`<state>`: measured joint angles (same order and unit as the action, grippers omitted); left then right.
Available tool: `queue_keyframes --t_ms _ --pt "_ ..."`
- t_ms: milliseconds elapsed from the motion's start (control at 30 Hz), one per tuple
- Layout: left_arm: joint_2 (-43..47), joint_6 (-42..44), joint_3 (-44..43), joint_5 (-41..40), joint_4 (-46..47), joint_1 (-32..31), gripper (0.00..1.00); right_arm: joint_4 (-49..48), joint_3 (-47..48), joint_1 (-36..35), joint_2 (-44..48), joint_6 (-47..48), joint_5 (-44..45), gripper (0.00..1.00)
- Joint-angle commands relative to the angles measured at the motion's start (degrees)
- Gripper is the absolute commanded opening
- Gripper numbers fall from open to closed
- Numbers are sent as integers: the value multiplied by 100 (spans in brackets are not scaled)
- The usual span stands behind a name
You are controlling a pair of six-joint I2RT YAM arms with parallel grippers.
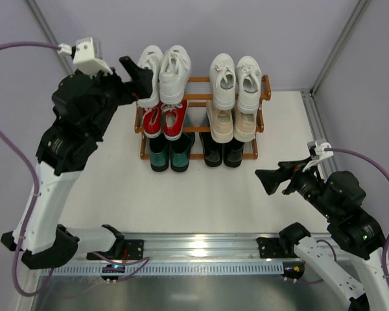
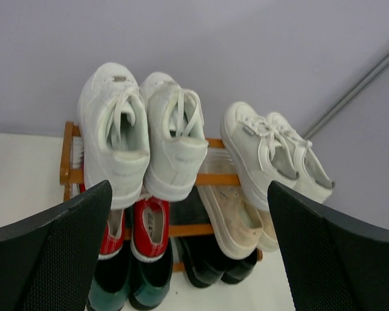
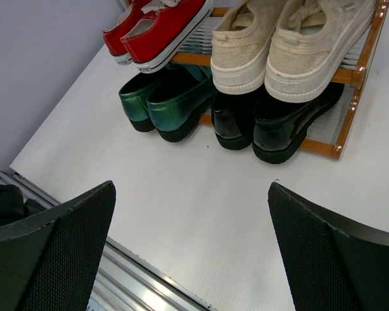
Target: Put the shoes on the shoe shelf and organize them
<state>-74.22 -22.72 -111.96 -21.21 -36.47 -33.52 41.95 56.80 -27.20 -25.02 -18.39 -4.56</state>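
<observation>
- Lilac walls (image 1: 246, 26) back a white desk (image 1: 201, 194).
- Left claw (image 1: 139, 83): fingers wide apart, empty, high at the far-left white sneakers (image 1: 163, 74), covering one's edge.
- Right claw (image 1: 267, 181): apart, empty, low, near of the shoe shelf (image 1: 266, 87).
- Lower-tier toes are hidden.
- Left arm (image 1: 65, 149) reared up; right arm (image 1: 340, 201) crouched.

Bulky black joints on left arm (image 1: 71, 123), white lower link, black base block at 7 o'clock. White boxy camera housing (image 1: 87, 53) at 11 o'clock, purple cable (image 1: 26, 44) trailing from it. At 4 o'clock right arm (image 1: 340, 197): same black joints, white link, second purple cable (image 1: 376, 163), small white plug (image 1: 321, 149). Black left gripper (image 1: 139, 81), right gripper (image 1: 270, 181); fingers (image 2: 58, 259) wedge-shaped, fine dotted mesh texture. Tiny blue-green light (image 1: 113, 266) under left base.
</observation>
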Motion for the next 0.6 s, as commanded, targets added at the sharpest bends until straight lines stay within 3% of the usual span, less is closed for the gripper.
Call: queue_keyframes --t_ms 0,233,567 --pt "731 -346 999 722 -290 3 100 -451 -37 -5 32 11 -290 100" --pt "1866 -540 2450 917 -1186 -6 100 -644 -72 -5 -363 -121 -423 100" --pt "3299 -488 3962 1005 -1231 3 100 -987 -125 -4 -522 -393 -555 100"
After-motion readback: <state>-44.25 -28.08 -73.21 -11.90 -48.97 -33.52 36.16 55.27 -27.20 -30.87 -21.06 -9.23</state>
